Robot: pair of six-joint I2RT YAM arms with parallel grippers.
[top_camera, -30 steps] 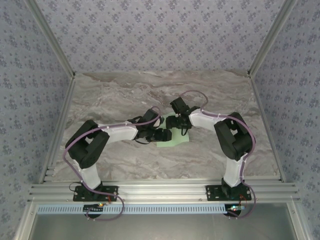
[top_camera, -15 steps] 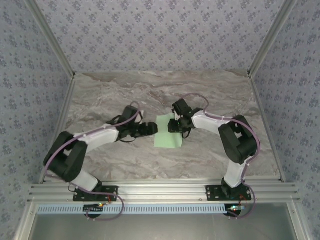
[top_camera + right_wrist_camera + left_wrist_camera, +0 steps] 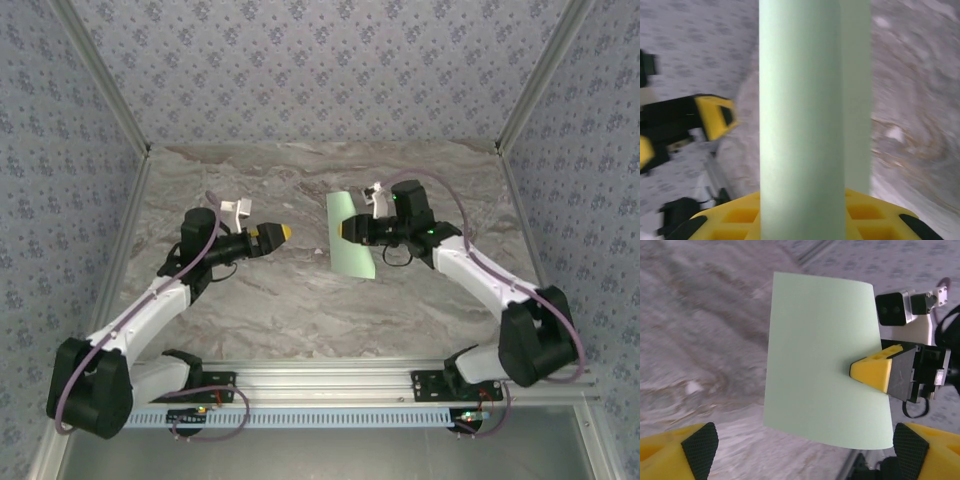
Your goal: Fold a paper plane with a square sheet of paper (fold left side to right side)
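Over the middle of the table, the square sheet of paper is now standing up off the surface. A second ago it was lying flat. Half a second ago it was still flat, with both grippers at its side edges.

Right gripper is pinching the sheet near its right edge, jaws narrowed onto the paper. One yellow fingertip is showing in front of the sheet in the left wrist view.

Sheet is hanging as a tall upright rectangle, its top edge bowing slightly. Right wrist view is showing a second layer behind the front one. The lower edge is not touching the table.

Left gripper is no longer at the paper. It is sitting well apart from it, toward the left edge of the table, and pointing at the sheet. Its arm is reaching out longer than before, with the elbow down toward the near left corner. Its jaws are standing wide, holding nothing and touching nothing. Its own fingertips are framing the bottom corners of the left wrist view.
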